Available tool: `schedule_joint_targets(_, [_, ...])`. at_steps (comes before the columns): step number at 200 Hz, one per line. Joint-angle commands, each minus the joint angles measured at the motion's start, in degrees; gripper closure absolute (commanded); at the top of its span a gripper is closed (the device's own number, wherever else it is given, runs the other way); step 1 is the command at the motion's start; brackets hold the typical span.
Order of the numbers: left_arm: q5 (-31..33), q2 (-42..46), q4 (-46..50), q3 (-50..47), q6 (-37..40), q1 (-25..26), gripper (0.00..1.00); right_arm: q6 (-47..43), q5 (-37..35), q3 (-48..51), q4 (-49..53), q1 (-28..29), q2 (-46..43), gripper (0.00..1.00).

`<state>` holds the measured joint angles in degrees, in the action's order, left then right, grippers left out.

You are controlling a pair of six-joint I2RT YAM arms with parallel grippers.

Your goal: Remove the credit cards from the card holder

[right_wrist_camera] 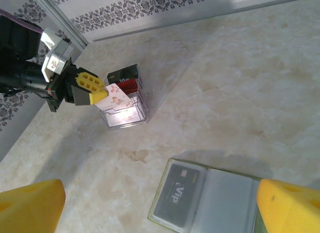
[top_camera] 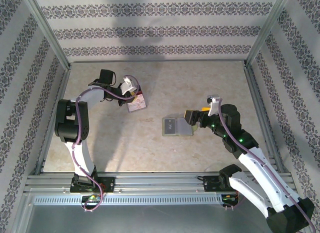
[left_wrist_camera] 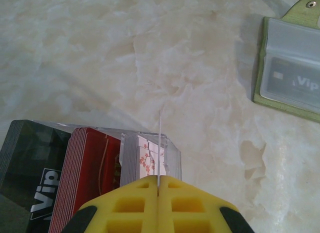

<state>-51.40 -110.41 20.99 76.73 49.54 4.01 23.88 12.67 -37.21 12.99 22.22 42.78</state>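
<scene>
Two arms from above: left gripper (top_camera: 134,95) closed above the box (top_camera: 138,104), right gripper (top_camera: 194,120) spread wide beside the open holder (top_camera: 184,128). Left wrist: its pinched card (left_wrist_camera: 160,135), edge-on, could catch the box's rim and slip. Right wrist: a dark card (right_wrist_camera: 176,195) sits in the holder.

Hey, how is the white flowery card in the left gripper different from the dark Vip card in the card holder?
The white flowery card is pale with red blossoms; the dark Vip card is grey-black with lettering. The flowery card is pinched in the left gripper above a clear box; the Vip card lies flat in the open card holder. Both look the same shape.
</scene>
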Motion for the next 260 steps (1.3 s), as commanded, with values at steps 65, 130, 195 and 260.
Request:
schedule_joint_targets(65, [-0.56,-4.06,2.52,3.16,2.7,-1.11,1.0,1.13,0.25,0.91,-1.49,-0.53,-1.21,0.02])
schedule_joint_targets(130, [-1.32,-4.46,5.09,3.86,3.77,-1.11,0.99,1.35,0.08,0.61,-1.13,-0.57,-0.66,0.02])
schedule_joint_targets(195, [-1.7,-4.46,5.75,4.79,3.18,-1.11,0.82,1.64,1.92,-0.05,-1.22,-0.6,2.13,0.02])
schedule_joint_targets(260, [-2.42,-2.87,4.22,4.53,-0.25,-0.94,0.7,0.81,1.36,-0.45,0.04,-0.19,2.33,0.02])
